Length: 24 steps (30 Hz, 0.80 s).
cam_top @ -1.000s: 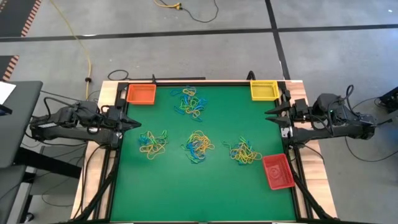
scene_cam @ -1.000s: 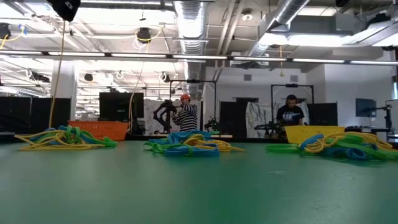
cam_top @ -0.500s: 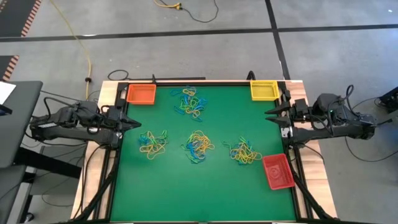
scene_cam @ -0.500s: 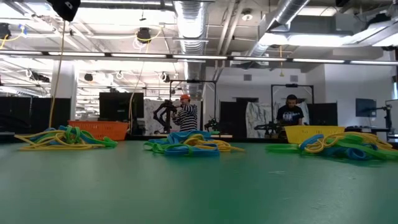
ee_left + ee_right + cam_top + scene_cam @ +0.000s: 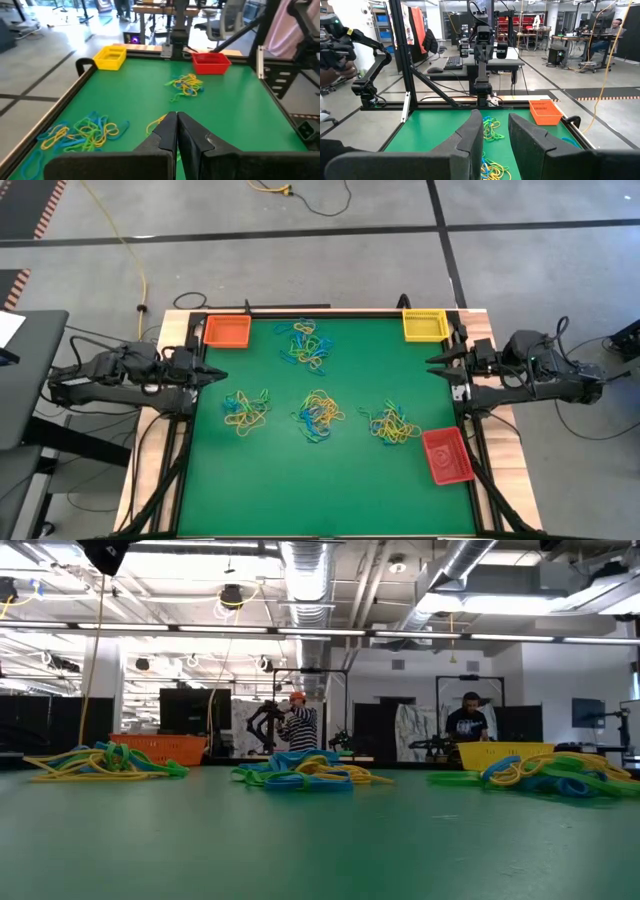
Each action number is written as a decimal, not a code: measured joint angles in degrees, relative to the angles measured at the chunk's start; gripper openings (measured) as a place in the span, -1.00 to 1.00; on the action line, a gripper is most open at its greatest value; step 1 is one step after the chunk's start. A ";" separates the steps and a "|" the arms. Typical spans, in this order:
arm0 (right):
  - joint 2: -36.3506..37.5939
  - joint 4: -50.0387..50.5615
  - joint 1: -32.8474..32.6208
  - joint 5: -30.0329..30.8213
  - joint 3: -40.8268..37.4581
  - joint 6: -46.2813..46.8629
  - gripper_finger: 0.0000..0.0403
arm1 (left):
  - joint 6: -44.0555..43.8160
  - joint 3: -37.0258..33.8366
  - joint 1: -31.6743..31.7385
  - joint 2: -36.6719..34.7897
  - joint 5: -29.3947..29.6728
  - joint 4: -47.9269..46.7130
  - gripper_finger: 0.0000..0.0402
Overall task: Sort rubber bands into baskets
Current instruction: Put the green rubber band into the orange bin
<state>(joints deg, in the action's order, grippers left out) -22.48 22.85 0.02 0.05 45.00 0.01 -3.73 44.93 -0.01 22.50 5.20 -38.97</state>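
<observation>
Flat green felt-like tabletop [image 5: 330,480] with a pale wooden rim, four loose tangles of thin yellow, blue and green rubber bands [image 5: 318,415] on it: one tangle near the far edge between the orange and yellow baskets, three in a row across the middle, all well apart from each other. Shallow rectangular orange plastic basket [image 5: 227,331] at the far left corner, matching yellow plastic basket [image 5: 424,324] at the far right corner, red plastic basket [image 5: 446,455] by the right edge nearer the front; lattice walls show on the orange one in the right wrist view. No bands visible in any basket. Left claw [image 5: 214,374], dark pointed fingers pressed together, closed and empty, hovers at the left tabletop edge. Right claw [image 5: 438,365], dark fingers parted with a clear gap, open and holding nothing, sits at the right edge just below the yellow basket. Low view: bands lie as flat springy heaps.
</observation>
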 joint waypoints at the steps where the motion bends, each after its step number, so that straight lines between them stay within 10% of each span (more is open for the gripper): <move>1: 0.00 -0.02 0.01 0.01 0.00 0.00 -0.37 | 0.07 -0.01 -0.01 0.00 0.54 0.20 -1.00; 24: 0.00 -0.02 0.00 0.01 -0.01 0.00 -0.37 | 0.68 -0.02 0.00 5.31 8.74 0.99 -1.00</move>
<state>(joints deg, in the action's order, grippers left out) -22.48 22.83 0.02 0.05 44.99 0.01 -3.05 44.91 -0.01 27.81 13.93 -37.98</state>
